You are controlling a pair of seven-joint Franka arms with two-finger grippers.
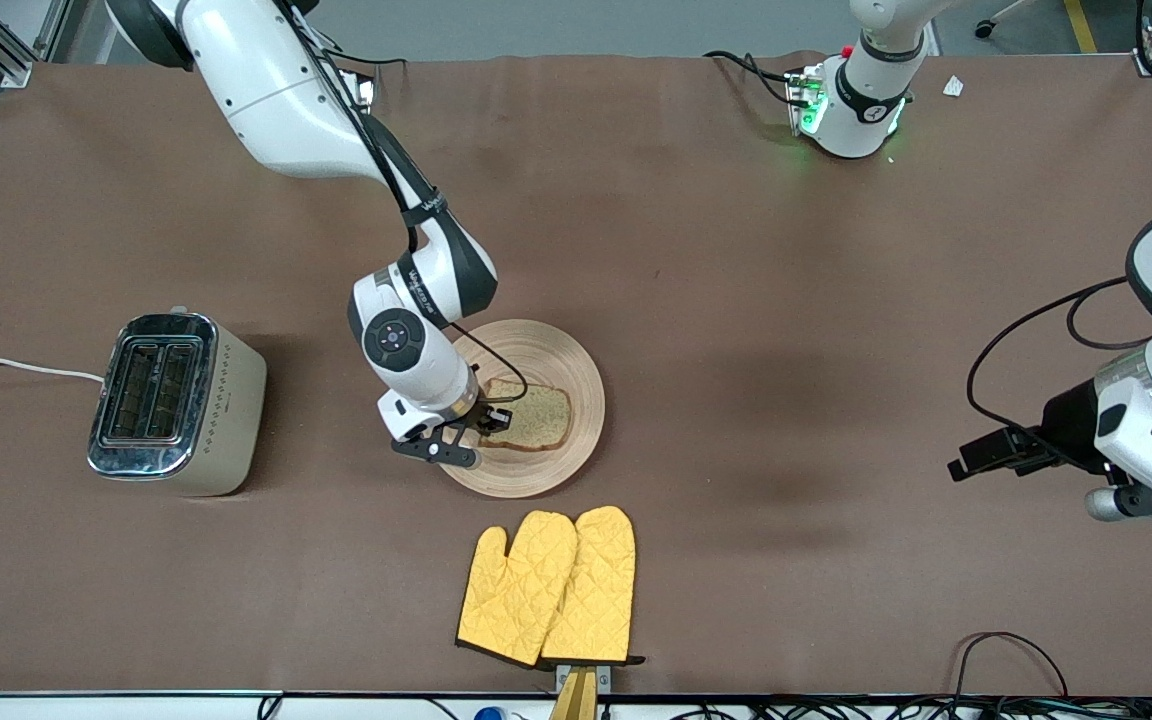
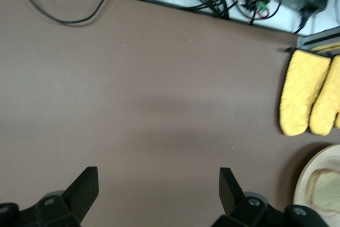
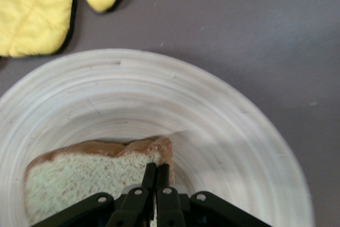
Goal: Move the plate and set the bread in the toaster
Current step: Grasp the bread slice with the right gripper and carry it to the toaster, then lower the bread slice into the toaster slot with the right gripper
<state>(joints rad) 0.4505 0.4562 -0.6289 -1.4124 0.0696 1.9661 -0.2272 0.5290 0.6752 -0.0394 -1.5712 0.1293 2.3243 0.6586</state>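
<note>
The right gripper (image 1: 485, 420) is down on the plate (image 1: 576, 370), its fingers (image 3: 150, 176) pinched tight on the crust edge of the bread (image 1: 533, 416), which lies flat there. The toaster (image 1: 174, 402) stands toward the right arm's end of the table, well apart from it. Yellow mitts (image 1: 551, 588) lie near the plate, closer to the camera. The left gripper (image 2: 159, 195) moves, spread wide, over bare table
</note>
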